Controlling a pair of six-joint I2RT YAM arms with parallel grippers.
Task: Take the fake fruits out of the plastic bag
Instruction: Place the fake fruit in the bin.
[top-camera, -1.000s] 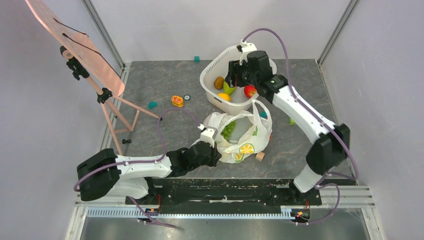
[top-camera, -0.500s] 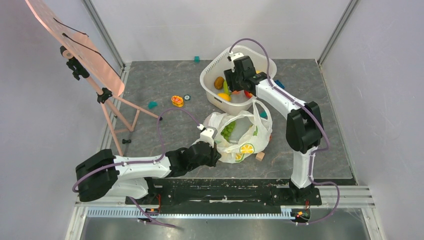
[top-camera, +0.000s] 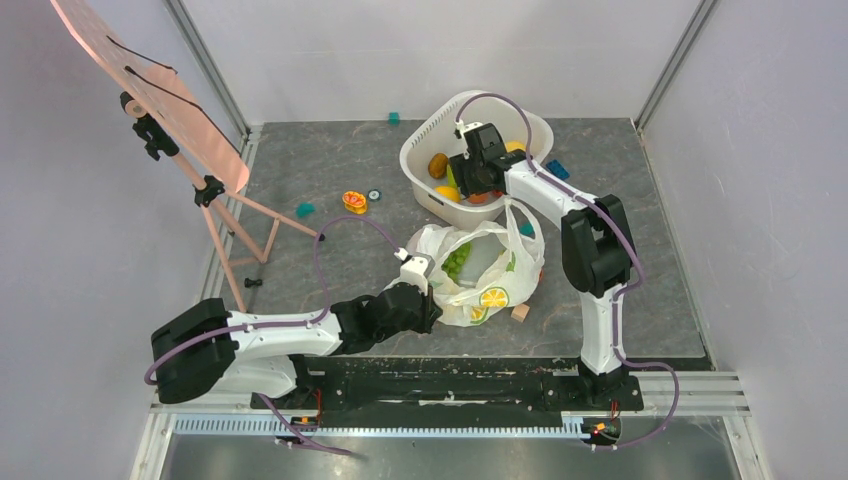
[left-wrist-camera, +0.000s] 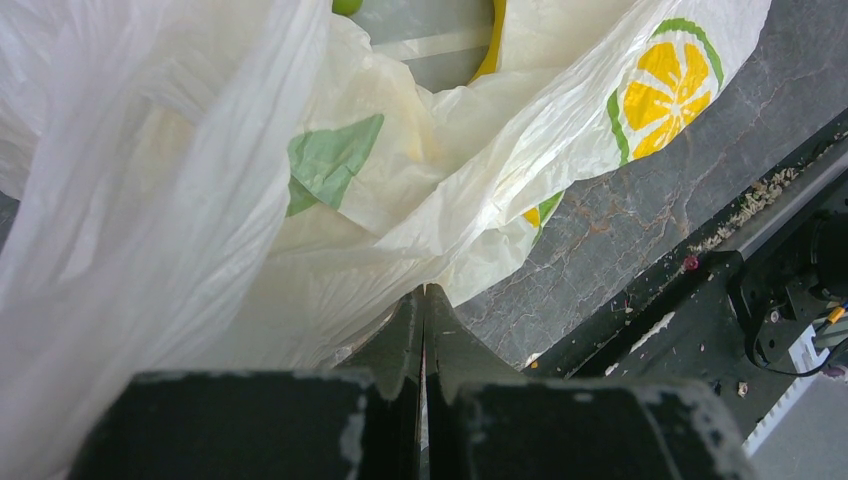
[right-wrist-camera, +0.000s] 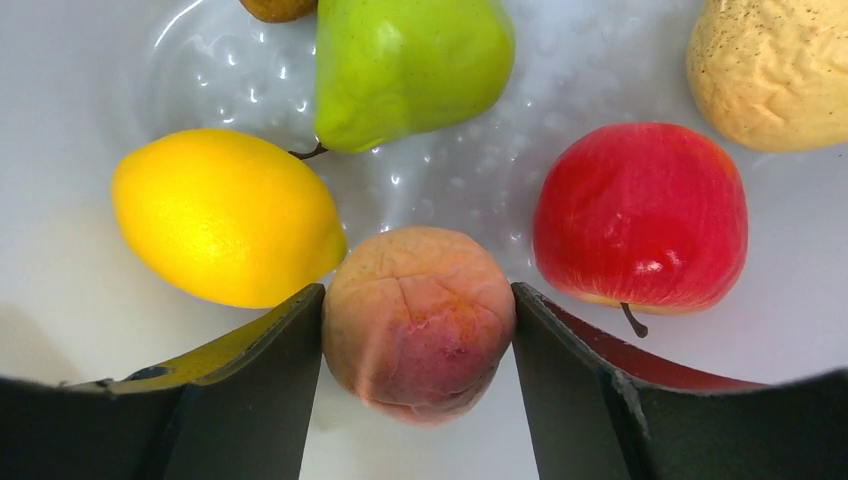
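Note:
The plastic bag (top-camera: 487, 272), white with lemon-slice prints, lies open at the table's middle and fills the left wrist view (left-wrist-camera: 200, 200). A green fruit (top-camera: 456, 260) shows inside it. My left gripper (top-camera: 428, 296) is shut on the bag's near-left edge (left-wrist-camera: 423, 300). My right gripper (top-camera: 478, 186) is down inside the white tub (top-camera: 420, 140), open around a pink peach (right-wrist-camera: 420, 320) just above the tub floor. Around it in the tub lie a red apple (right-wrist-camera: 640, 215), a yellow lemon (right-wrist-camera: 225, 215), a green pear (right-wrist-camera: 410, 65) and a tan fruit (right-wrist-camera: 770, 70).
A pink easel (top-camera: 150, 100) stands at the far left. An orange toy (top-camera: 354, 202), teal blocks (top-camera: 305, 210) (top-camera: 394, 118), a blue block (top-camera: 557, 168) and a wooden block (top-camera: 519, 313) lie scattered on the table.
My right gripper has moved down into the tub, around the peach. The left arm and the bag have not moved.

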